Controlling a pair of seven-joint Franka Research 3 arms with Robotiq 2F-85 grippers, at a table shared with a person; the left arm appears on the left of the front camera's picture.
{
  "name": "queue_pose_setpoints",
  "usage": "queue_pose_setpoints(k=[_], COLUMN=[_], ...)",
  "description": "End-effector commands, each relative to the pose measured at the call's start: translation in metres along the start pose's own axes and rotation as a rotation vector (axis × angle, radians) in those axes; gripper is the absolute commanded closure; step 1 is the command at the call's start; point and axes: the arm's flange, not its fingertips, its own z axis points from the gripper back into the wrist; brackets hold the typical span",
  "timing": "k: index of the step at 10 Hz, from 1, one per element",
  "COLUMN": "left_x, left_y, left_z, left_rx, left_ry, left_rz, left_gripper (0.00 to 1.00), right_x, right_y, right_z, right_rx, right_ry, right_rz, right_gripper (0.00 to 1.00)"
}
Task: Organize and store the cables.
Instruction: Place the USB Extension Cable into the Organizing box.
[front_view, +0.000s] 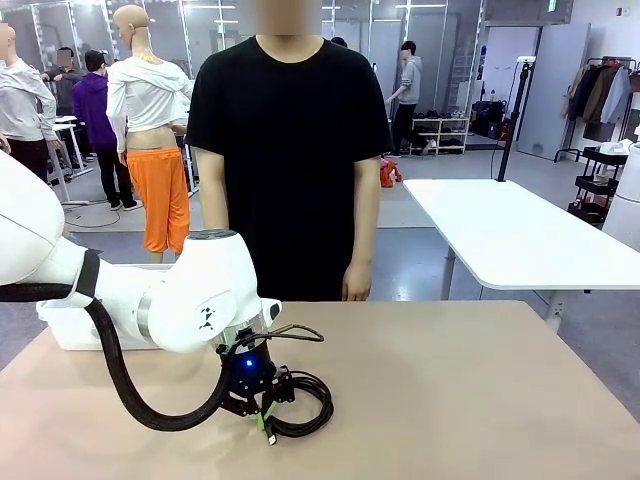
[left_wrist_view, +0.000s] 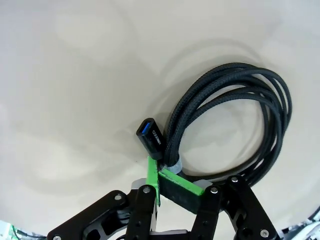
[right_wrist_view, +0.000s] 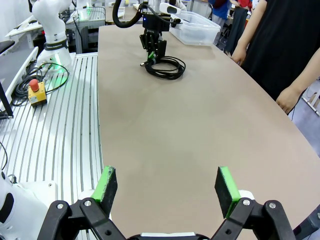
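A black braided cable (left_wrist_view: 235, 125), wound in a round coil with a blue-tipped plug end (left_wrist_view: 150, 137), lies on the beige table (front_view: 470, 400). My left gripper (left_wrist_view: 165, 175) is shut on one side of the coil, its green pads (left_wrist_view: 152, 177) closed together beside the strands. In the front view the left gripper (front_view: 262, 405) reaches straight down onto the coil (front_view: 305, 410) near the table's front edge. The right wrist view shows the same coil (right_wrist_view: 167, 67) far off under the left gripper (right_wrist_view: 151, 57). My right gripper (right_wrist_view: 167, 187) hangs open above bare table.
A clear plastic bin (front_view: 75, 330) stands at the table's left, also seen as the bin (right_wrist_view: 195, 27) in the right wrist view. A person (front_view: 290, 150) stands at the far edge, hands hanging down. A red stop button (right_wrist_view: 35, 92) sits on the ribbed platform beside the table.
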Motion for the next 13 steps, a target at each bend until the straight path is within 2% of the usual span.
queue_pose_setpoints(k=[1,2,3,4,5,7,9,13], left_x=[-0.008,-0.012,-0.016,-0.02,-0.022,-0.025,-0.022,-0.011], left_y=[0.018,0.023,0.026,0.028,0.028,0.025,0.02,-0.007], left_z=[0.025,0.039,0.047,0.052,0.053,0.049,0.046,0.021], left_rx=[-0.078,-0.084,-0.078,-0.064,-0.068,-0.078,-0.079,-0.044], left_ry=[-0.068,-0.099,-0.098,-0.114,-0.11,-0.074,-0.092,-0.053], left_rz=[-0.025,-0.041,-0.041,-0.041,-0.041,-0.064,-0.055,-0.035], left_gripper=[1.0,1.0,0.56,0.4,0.0,0.0,0.0,0.0], right_x=[0.001,0.001,0.001,0.001,0.001,0.001,0.001,0.001], right_y=[-0.001,-0.001,-0.001,-0.001,-0.001,-0.001,-0.001,-0.001], right_z=[0.001,0.001,0.001,0.001,0.001,0.001,0.001,0.001], right_rx=[-0.005,-0.005,-0.005,-0.005,-0.005,-0.005,-0.005,-0.005], right_ry=[-0.004,-0.004,-0.004,-0.004,-0.004,-0.004,-0.004,-0.004], right_rz=[-0.004,-0.004,-0.004,-0.004,-0.004,-0.004,-0.004,-0.004], right_gripper=[0.0,0.0,0.0,0.0,0.0,0.0,0.0,0.0])
